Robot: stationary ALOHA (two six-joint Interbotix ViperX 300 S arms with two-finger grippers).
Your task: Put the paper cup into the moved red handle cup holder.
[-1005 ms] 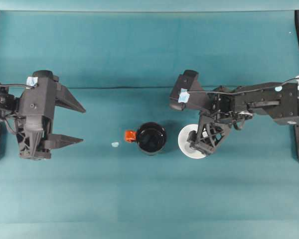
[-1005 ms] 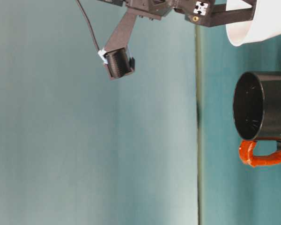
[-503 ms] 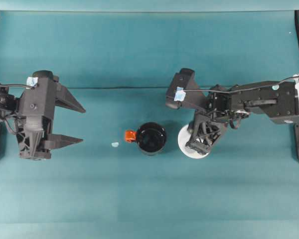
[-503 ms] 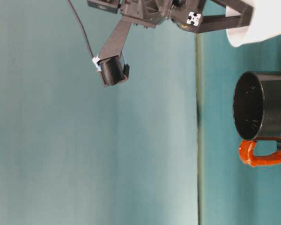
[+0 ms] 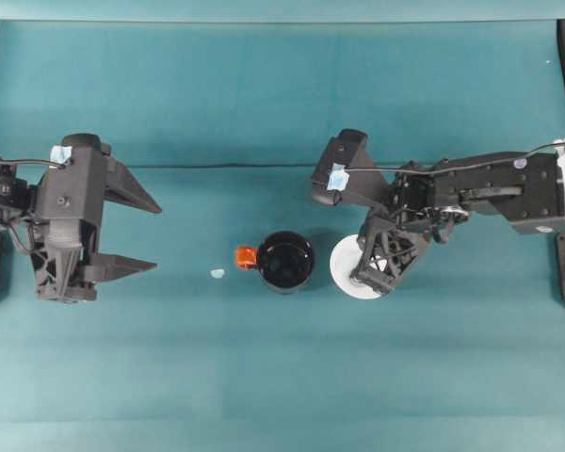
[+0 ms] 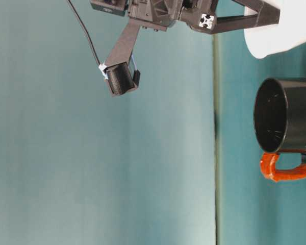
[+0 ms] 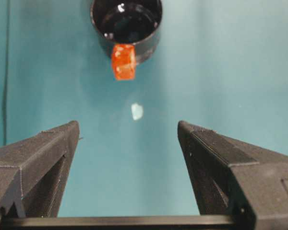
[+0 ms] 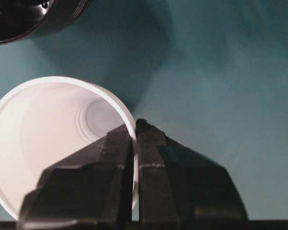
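Teal cloth-covered tabletop (image 5: 282, 377). Left pincer (image 5: 132, 233) parked at the left, spread wide, empty. Right pincer (image 5: 375, 273) pinches the rim of the white paper cup (image 5: 344, 270), one finger inside the wall, one outside. Cup looks lifted off the cloth, just beside the glossy black red-handle cup holder (image 5: 285, 261), not over it.

Grasp done; carry over the hollow and drop-in remain.
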